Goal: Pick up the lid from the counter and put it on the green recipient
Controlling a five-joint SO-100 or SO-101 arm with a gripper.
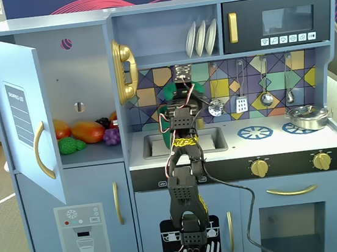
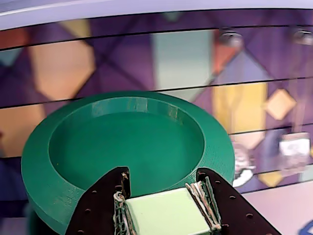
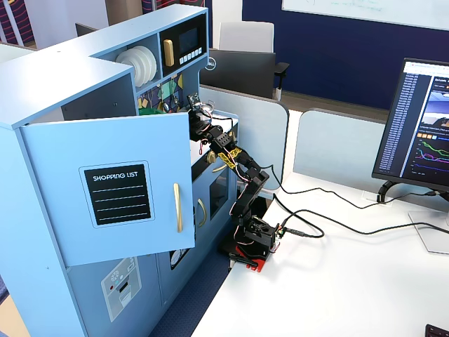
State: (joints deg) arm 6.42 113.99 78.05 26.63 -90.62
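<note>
Gripper (image 2: 164, 188) closed on lid (image 2: 124, 147), pinching a pale square tab low at the near rim btwn the two dark fingers (image 2: 98, 210); hold looks firm, both fingers flush on the tab sides. Wrist view: lid fills most of frame ahead of the jaws, seen hollow side toward cam, raised rim all round, tilted a bit so far edge sits higher. Prob held by the tab because it's the only graspable part of a flat disc. Behind lid: tiled backsplash (image 2: 195, 54), blurred. A fixed view from the front: arm (image 1: 184, 179) reaches up over counter (image 1: 281, 143), gripper high near the backsplash, green lid edge (image 1: 170, 91) peeking at its left, well above the sink (image 1: 210, 138). Lid clearly off counter, carried in air. Recipient: can't place it for sure; arm blocks the spot directly below gripper, a sliver of green low-left in wrist view may be it, can't tell. Pot (image 1: 307, 116) sits far right of gripper on a burner ring, not involved. The side fixed view: arm (image 3: 242, 175) stretched into the kitchen behind the open door (image 3: 112, 189), gripper mostly hidden. Judgement: pick done, carry/align phase; lid needs levelling and centring over recipient before release. Risk: tilt catches rim, lid sits crooked or slides off.
</note>
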